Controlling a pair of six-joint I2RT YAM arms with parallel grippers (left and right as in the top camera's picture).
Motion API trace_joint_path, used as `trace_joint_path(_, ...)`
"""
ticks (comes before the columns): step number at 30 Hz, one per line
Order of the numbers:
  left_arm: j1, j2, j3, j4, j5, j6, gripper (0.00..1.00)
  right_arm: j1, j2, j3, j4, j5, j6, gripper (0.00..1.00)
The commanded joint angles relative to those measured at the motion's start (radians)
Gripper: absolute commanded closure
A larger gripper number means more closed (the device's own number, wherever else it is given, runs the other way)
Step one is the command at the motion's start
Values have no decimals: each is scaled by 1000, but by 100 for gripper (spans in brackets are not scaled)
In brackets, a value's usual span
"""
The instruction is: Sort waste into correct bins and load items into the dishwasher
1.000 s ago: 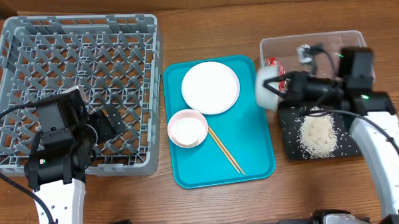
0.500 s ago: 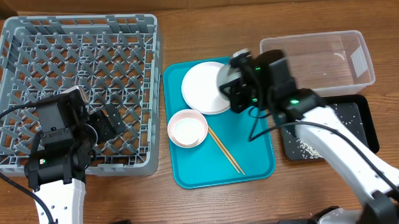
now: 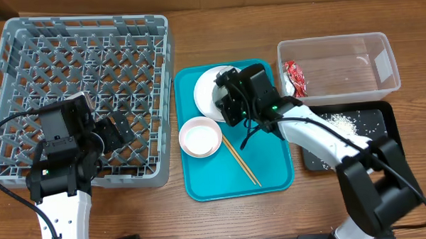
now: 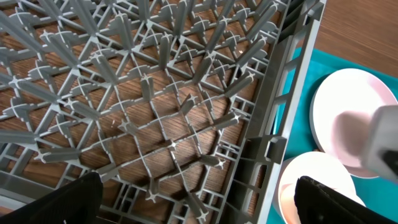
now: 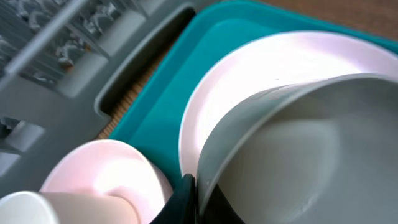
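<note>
My right gripper [image 3: 229,105] is shut on the rim of the grey-white bowl [image 5: 298,149] and holds it over the round white plate [image 3: 206,88] on the teal tray; the right wrist view [image 5: 198,200] shows one finger inside the rim and one outside. The pink bowl [image 3: 200,136] lies beside the plate with the small white cup [image 5: 50,208] in it. The chopsticks [image 3: 241,161] lie on the tray. The red wrapper [image 3: 294,77] is in the clear tub [image 3: 381,53]. Rice [image 3: 341,118] lies on the black tray [image 3: 384,128]. My left gripper [image 4: 199,202] is open over the grey rack [image 3: 83,60].
The teal tray [image 3: 271,167] sits between the rack and the bins. The rack's right wall [image 4: 286,112] stands close to the tray's left edge. Bare wooden table [image 3: 217,34] runs behind the tray and along the front.
My right arm swung left from over the bins to over the plate, carrying the grey-white bowl. The wrapper in the tub and the rice on the black tray now show. The left arm stayed still.
</note>
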Motion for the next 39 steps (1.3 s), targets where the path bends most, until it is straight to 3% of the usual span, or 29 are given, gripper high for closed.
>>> trace_joint_path(1, 3, 5, 27, 2, -7, -10, 0, 1, 4, 20, 11, 9, -7, 79)
trace_joint_path(2, 3, 5, 27, 2, -7, -10, 0, 1, 4, 20, 15, 9, -7, 76)
trace_joint_path(3, 3, 5, 27, 2, -7, -10, 0, 1, 4, 20, 17, 9, -6, 65)
trace_joint_path(5, 3, 5, 27, 2, -7, -10, 0, 1, 3, 21, 7, 9, 6, 55)
trace_joint_path(14, 3, 5, 27, 2, -7, -10, 0, -14, -102, 115, -206, 9, 23, 22)
trace_joint_path(18, 3, 5, 27, 1, -7, -10, 0, -27, -217, 156, -338, 8, 24, 0)
trace_joint_path(25, 3, 5, 27, 2, -7, -10, 0, -28, -301, 155, -426, -101, 159, 0)
trace_joint_path(29, 3, 5, 27, 2, 8, -9, 0, -25, -291, 154, -504, -112, 196, 5)
trace_joint_path(33, 0, 5, 27, 12, 84, 24, 0, -26, -290, 154, -602, 18, 295, 9)
trace_joint_path(39, -23, 5, 27, 24, 75, 54, 0, -17, -288, 154, -622, 5, 306, 20)
